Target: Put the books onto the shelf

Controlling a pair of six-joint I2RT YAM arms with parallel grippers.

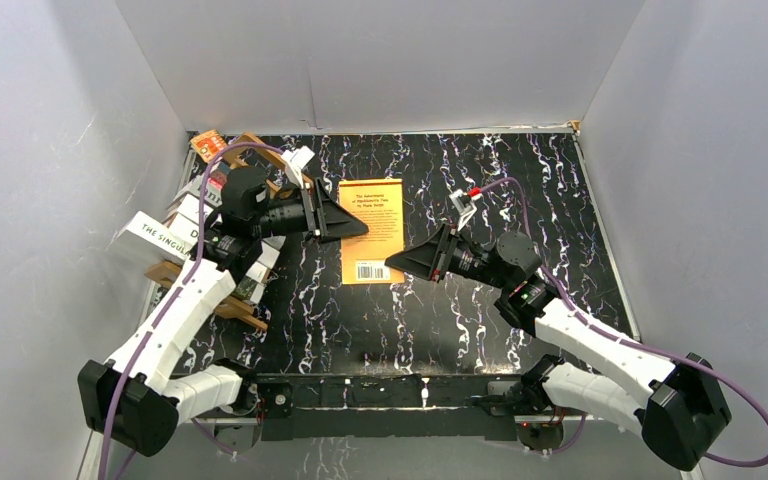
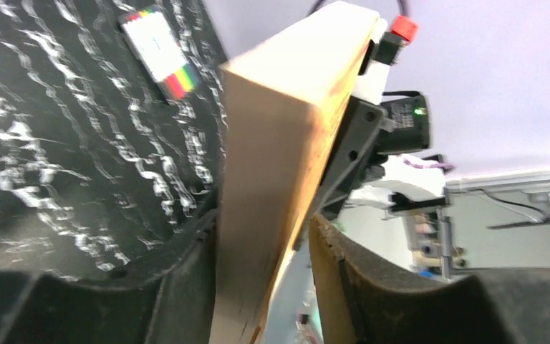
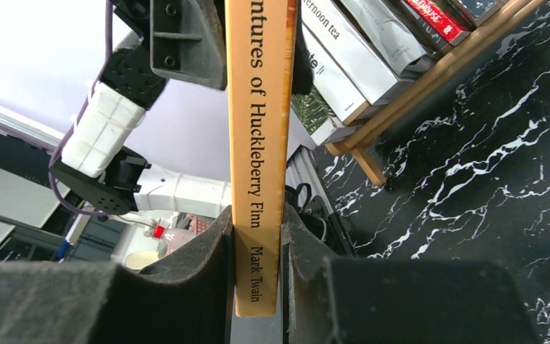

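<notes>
- Jaws of the right gripper are clamped on the orange paperback; the left gripper has its jaws set astride it, grip unclear.
- Paperback is held right of the shelf, over the black marbled table enclosed by pale walls.

orange paperback: 1, centre | shelf: 1, 9 o'clock | shelved books: at least 5 spines, total unclear | marker pack: 1 | small orange card: 1, 11 o'clock | arms: 2, left arm, right arm
</notes>
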